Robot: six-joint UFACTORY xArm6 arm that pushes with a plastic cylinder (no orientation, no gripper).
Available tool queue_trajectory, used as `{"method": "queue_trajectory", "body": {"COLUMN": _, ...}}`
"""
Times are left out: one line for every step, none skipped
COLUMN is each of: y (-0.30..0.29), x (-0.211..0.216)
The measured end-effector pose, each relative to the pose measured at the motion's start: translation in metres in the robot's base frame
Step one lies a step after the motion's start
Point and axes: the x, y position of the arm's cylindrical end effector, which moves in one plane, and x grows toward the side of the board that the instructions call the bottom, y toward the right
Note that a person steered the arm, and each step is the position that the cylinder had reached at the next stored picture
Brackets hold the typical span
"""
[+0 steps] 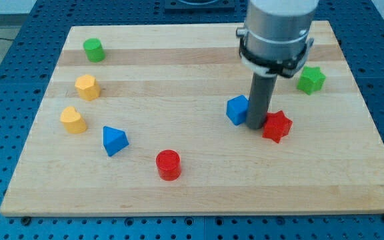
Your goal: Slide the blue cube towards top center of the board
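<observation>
The blue cube sits right of the board's middle. My tip rests on the board right beside the cube's right side, touching or nearly touching it. A red star-shaped block lies just to the right of my tip, close against the rod. The rod hangs from the grey arm body at the view's top.
A wooden board on a blue perforated table. A green cylinder at top left, a yellow hexagonal block, a yellow heart-like block, a blue triangular block, a red cylinder, a green star block at right.
</observation>
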Motion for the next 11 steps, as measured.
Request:
{"method": "queue_trajectory", "body": {"y": -0.026, "x": -0.067}}
{"method": "queue_trajectory", "body": {"y": -0.033, "x": -0.016}}
{"method": "queue_trajectory", "body": {"y": -0.075, "x": -0.014}}
{"method": "queue_trajectory", "body": {"y": -0.092, "x": 0.019}}
{"method": "queue_trajectory", "body": {"y": -0.101, "x": 0.007}}
{"method": "queue_trajectory", "body": {"y": -0.094, "x": -0.062}}
{"method": "queue_trajectory", "body": {"y": -0.081, "x": -0.020}}
{"method": "queue_trajectory", "body": {"y": -0.103, "x": 0.009}}
{"method": "queue_trajectory", "body": {"y": -0.141, "x": -0.041}}
{"method": "queue_trajectory", "body": {"y": -0.126, "x": -0.105}}
{"method": "queue_trajectory", "body": {"y": -0.133, "x": -0.069}}
